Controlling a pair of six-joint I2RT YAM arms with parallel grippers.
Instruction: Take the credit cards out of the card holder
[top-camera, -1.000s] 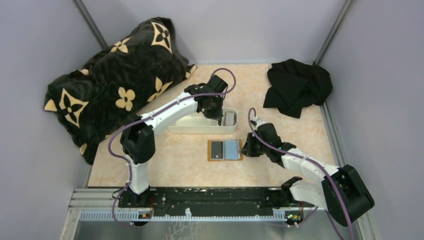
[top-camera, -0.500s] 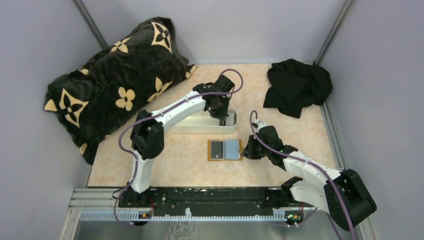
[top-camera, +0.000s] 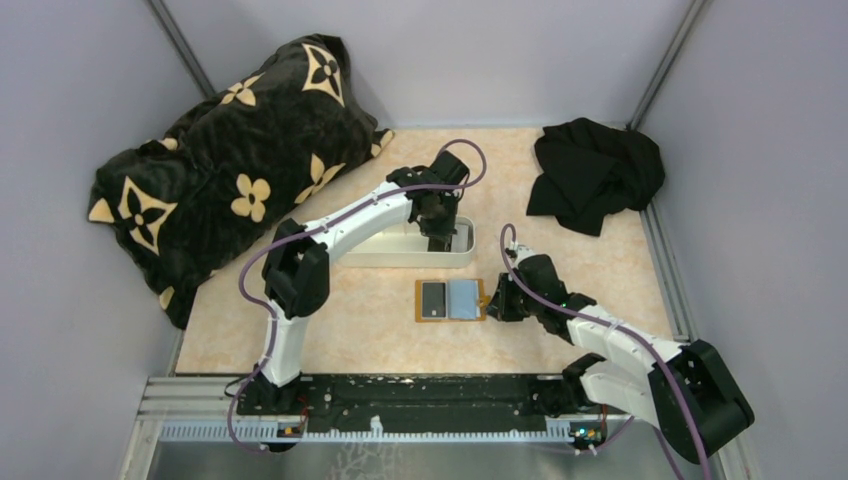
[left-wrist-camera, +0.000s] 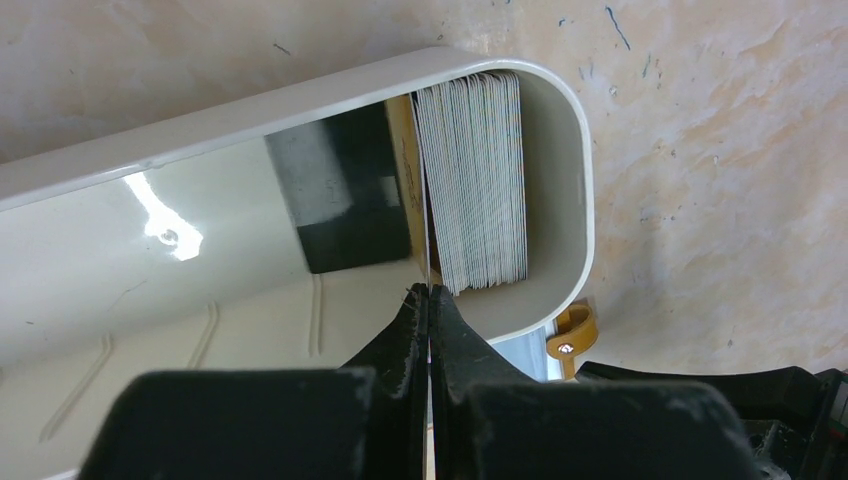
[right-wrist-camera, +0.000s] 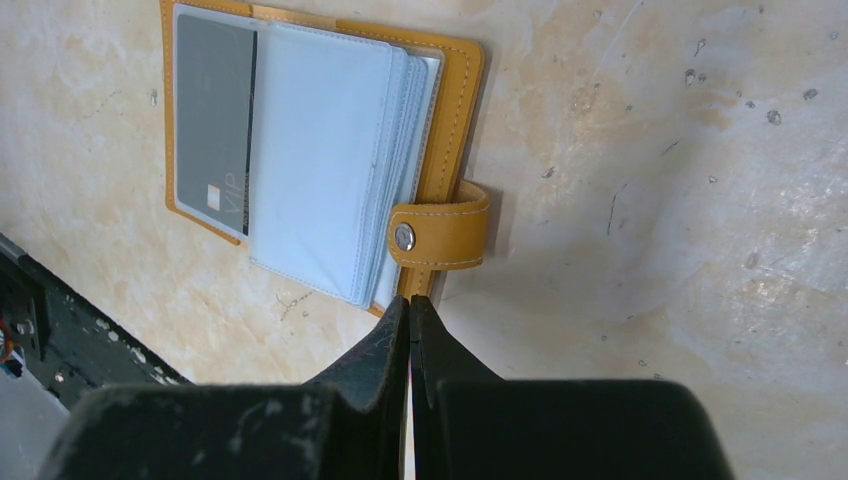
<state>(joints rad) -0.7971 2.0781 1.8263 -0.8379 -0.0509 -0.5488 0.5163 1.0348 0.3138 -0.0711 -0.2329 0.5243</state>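
The orange-tan card holder (top-camera: 450, 299) lies open on the table, grey-blue sleeves up, with a grey card (top-camera: 433, 298) in its left half. The right wrist view shows the holder (right-wrist-camera: 455, 120), that card (right-wrist-camera: 210, 120) and its snap strap (right-wrist-camera: 440, 235). My right gripper (top-camera: 492, 300) (right-wrist-camera: 408, 300) is shut, its tips at the holder's edge just below the strap. My left gripper (top-camera: 440, 238) (left-wrist-camera: 428, 290) is shut on a thin card (left-wrist-camera: 427, 200), held edge-on over the right end of the white tray (top-camera: 400, 257) (left-wrist-camera: 560, 150). A stack of cards (left-wrist-camera: 480, 180) stands there.
A dark blanket with tan flowers (top-camera: 230, 150) fills the back left. A black cloth (top-camera: 597, 170) lies at the back right. Grey walls close in the sides. The arms' black base rail (top-camera: 400, 400) runs along the near edge.
My left gripper has moved a little right to the tray's right end, then held still. My right gripper has edged slightly away from the card holder.
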